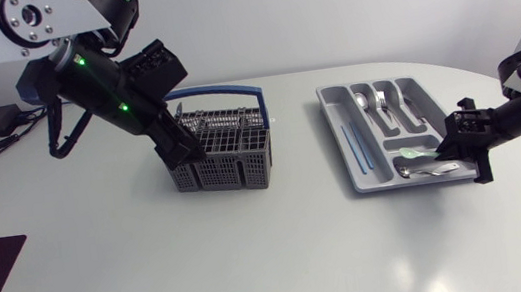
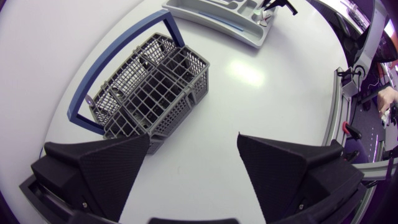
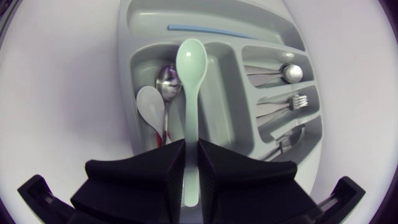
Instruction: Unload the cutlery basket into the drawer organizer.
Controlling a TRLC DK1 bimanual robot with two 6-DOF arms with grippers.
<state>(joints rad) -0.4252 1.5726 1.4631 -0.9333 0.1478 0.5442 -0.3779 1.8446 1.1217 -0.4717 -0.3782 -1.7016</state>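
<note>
White table [image 1: 256, 268] — grey mesh basket [image 1: 232, 160], blue handle [image 1: 223, 90]; mint-green spoon [image 3: 189, 93].

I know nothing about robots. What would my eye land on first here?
Most striking is the right gripper pinching a pale green spoon by its handle over the grey drawer organizer, close to a white spoon and a metal spoon lying in it. Across the table, the left gripper hangs open at the blue-handled cutlery basket.
</note>
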